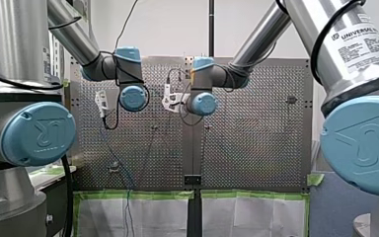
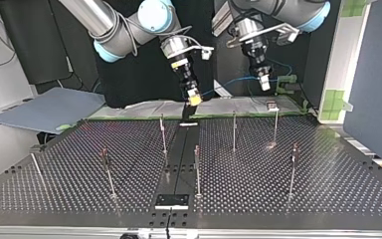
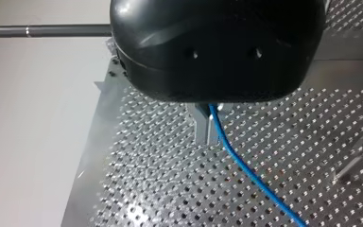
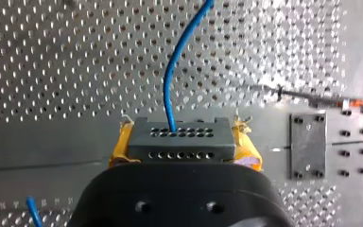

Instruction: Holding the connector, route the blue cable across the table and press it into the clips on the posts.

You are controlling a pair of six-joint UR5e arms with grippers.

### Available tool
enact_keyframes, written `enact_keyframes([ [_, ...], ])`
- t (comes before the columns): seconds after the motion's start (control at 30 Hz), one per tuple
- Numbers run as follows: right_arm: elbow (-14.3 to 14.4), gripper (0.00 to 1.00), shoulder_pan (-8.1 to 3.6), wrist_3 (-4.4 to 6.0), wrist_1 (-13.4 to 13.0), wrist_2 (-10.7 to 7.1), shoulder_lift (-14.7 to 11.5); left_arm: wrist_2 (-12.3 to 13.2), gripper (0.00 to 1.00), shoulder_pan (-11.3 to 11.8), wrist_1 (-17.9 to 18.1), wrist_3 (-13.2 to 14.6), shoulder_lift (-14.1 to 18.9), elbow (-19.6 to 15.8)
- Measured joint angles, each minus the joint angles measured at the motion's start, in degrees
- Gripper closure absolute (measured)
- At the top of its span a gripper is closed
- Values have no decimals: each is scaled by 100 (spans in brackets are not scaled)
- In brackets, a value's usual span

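Right fingers clamp the connector; left fingers close on the blue cable, near the worktop's arm-side edge. None of the posts appears to carry cable; all routing is outstanding

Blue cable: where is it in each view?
Front: cable, thin line down the left half of the table.
Top: cable behind, between right end effector and left end effector.
Left wrist: cable leaves left end effector.
Right wrist: cable rises from connector.
Shared landmark: perforated table.
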Motion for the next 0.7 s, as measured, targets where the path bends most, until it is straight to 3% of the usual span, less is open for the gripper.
enact_keyframes([
  [0.5, -712, 100, 213, 59, 579, -4, 31, 714, 100, 740, -73, -127, -4, 85],
  [0.7, -1021, 100, 228, 59, 838, -13, 68, 797, 100, 1056, -111, -304, -14, 210],
])
